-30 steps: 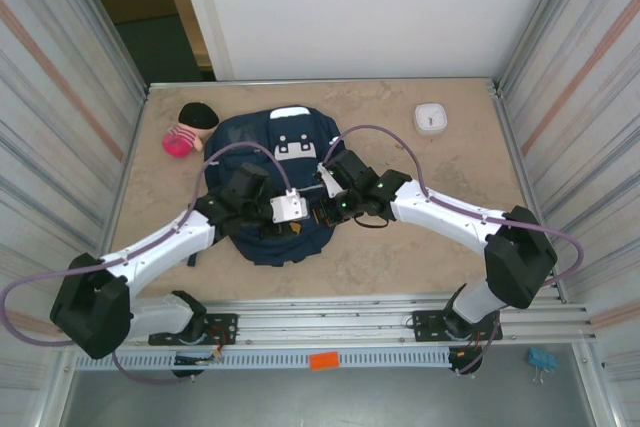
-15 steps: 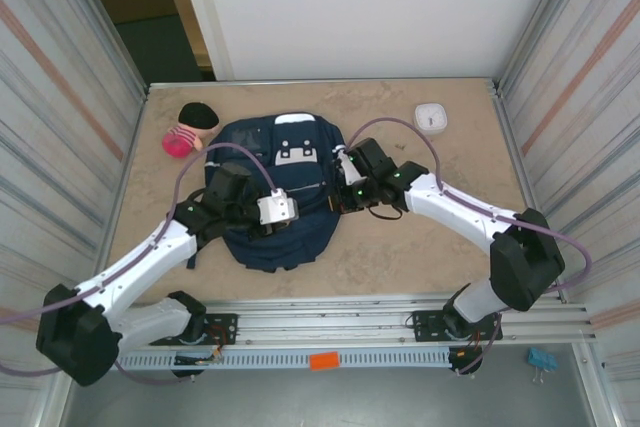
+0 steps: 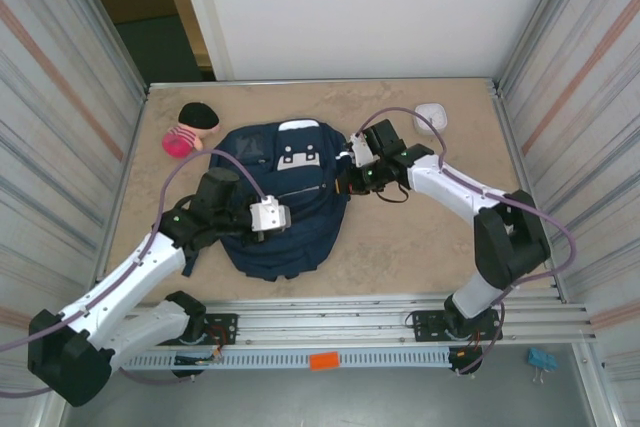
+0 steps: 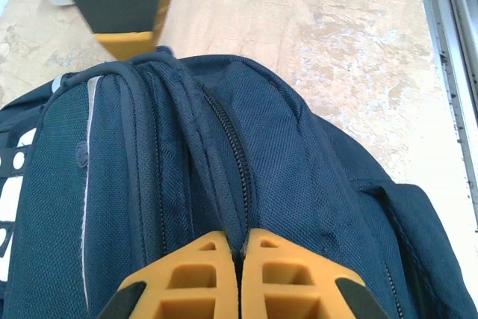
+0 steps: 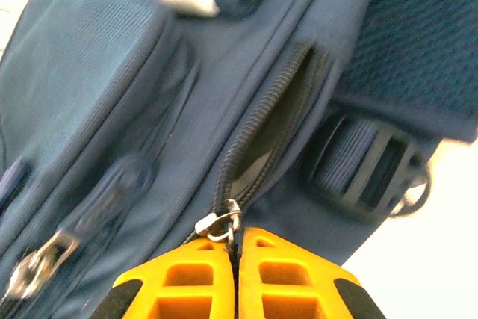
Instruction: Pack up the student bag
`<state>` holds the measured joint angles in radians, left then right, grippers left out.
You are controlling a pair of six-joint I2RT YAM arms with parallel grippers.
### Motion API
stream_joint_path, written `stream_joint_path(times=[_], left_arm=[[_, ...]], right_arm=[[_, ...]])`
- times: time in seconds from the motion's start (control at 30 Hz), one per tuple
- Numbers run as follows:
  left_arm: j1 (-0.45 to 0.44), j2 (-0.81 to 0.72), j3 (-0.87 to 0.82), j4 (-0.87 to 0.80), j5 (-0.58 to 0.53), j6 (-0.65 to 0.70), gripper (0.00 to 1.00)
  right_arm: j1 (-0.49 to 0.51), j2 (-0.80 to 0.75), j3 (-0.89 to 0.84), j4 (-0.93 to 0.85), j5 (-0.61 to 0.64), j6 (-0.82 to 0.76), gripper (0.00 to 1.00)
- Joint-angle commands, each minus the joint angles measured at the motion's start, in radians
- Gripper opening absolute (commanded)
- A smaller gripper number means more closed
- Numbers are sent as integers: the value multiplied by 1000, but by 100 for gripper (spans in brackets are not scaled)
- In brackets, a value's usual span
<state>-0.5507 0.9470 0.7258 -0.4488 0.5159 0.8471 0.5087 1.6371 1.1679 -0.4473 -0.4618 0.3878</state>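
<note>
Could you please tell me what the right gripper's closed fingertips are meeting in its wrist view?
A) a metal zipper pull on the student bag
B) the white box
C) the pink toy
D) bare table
A: in the right wrist view the right gripper is shut, with the metal zipper pull of the student bag caught right at its fingertips.
</note>
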Motion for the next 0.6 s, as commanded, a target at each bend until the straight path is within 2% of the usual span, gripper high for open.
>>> stream_joint_path(times=[0.0,0.3,0.57], left_arm=[[-11,-76,32,-183,192,71,0],[-11,-71,36,-200,205,107,0],[-11,-79,20,-184,229,102,0]], right_arm=[[-119,73,74,57,210,-14,0],[-136,174,138,44,202,-42,0],[-138,205,167,-3,324,-56,0]])
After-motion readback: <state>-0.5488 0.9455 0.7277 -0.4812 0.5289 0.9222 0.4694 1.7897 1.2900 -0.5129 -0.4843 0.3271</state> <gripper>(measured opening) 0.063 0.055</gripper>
